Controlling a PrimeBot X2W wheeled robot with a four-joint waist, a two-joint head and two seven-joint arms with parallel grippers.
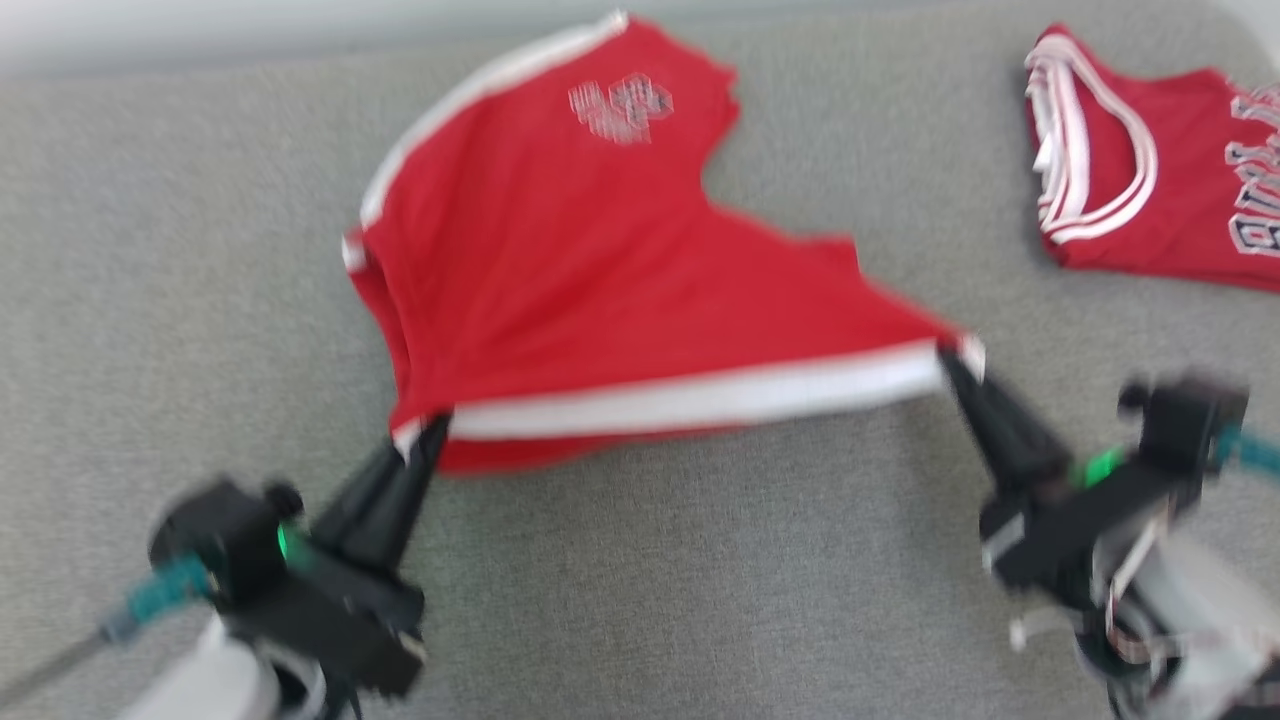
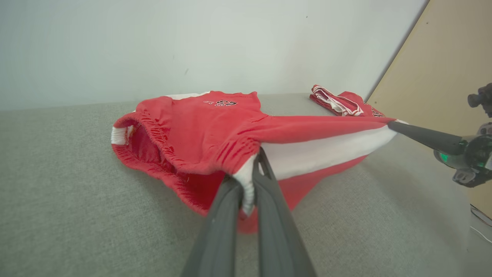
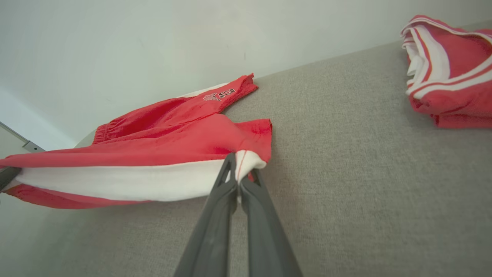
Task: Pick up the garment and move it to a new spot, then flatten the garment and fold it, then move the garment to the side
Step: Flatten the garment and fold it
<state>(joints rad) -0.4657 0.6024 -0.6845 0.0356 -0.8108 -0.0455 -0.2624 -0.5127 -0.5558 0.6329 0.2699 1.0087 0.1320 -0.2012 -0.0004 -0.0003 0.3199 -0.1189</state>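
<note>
**Scene.** Red shorts [image 1: 560, 260] sit in the centre of the head view on a grey pad [image 1: 700, 600]. A folded red jersey [image 1: 1150, 180] lies in the upper right of the frame, well apart from them. The head view is blurred.

**Tools.**
- The left gripper [image 1: 428, 432], lower left, has its fingers pressed together. They pinch the near corner of the shorts at the gathered waistband end.
- The right gripper [image 1: 952, 362], right of centre, also has its fingers pressed together. They pinch the other end of the same edge, at the leg hem.
- Both wrist views show cloth caught between the tips.

**Garment.**
- The white stripe [image 1: 700, 395] runs taut between the two grips.
- That near edge is raised off the pad, and a red layer sags under it.
- The far half, with the small logo [image 1: 620, 105], rests on the pad towards the top of the frame.
- A second white stripe lines the upper-left edge.

**Step (judgement).** The shorts are gripped and partly lifted, so this is either the flattening pull or the start of the fold. I cannot tell which from these frames. The move to the side is not yet done.

**Next move calls for:**
- Keep both pinches firm and the stripe taut, and move the two arms together.
- To flatten, draw the edge towards the bottom of the frame and lower it so the sagging layer spreads out.
- To fold, carry the edge up over the far half to meet the upper-left stripe.
- Risk: uneven travel would skew the cloth or pull a corner free.
</note>
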